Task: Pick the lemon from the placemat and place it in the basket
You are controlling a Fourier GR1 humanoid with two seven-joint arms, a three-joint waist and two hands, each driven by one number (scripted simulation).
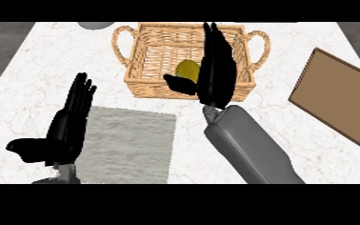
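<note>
A yellow lemon (186, 69) inside a wicker basket (151, 43) on a white marbled surface (56, 62).
The right hand (215, 71) stretches over the basket, fingers straight, thumb just beside the lemon. The left hand (67, 124) rests open at the grey placemat's (130, 143) left edge.

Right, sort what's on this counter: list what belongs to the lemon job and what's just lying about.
Belongs to the job: lemon, in the basket; grey placemat; right hand, open over the basket.
Just lying about: brown board at right; grey object at top edge; left hand, resting open.
</note>
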